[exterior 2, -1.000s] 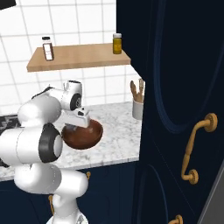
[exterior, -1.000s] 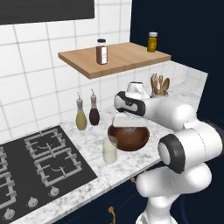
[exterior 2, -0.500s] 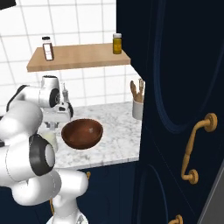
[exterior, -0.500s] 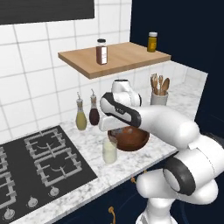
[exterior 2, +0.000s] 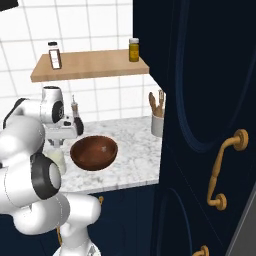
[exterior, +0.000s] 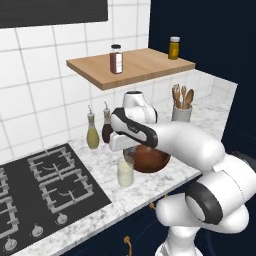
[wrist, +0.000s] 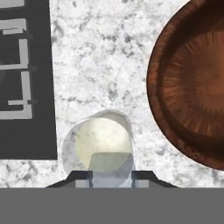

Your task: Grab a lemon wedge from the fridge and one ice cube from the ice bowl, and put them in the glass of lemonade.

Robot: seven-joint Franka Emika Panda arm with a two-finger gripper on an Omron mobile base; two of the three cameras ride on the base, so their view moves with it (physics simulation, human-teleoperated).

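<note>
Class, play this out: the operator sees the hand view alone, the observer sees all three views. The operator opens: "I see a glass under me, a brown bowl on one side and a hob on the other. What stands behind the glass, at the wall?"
Observer: A yellowish bottle and a dark bottle, both spouted, stand side by side at the tiled wall.
Operator: My end effector grips an ice cube over the glass of lemonade. Is there anything beyond the ice bowl?
Observer: A grey utensil holder with wooden spoons stands beyond it on the counter.
Operator: And overhead?
Observer: A wooden shelf on the wall carries two jars.
</note>
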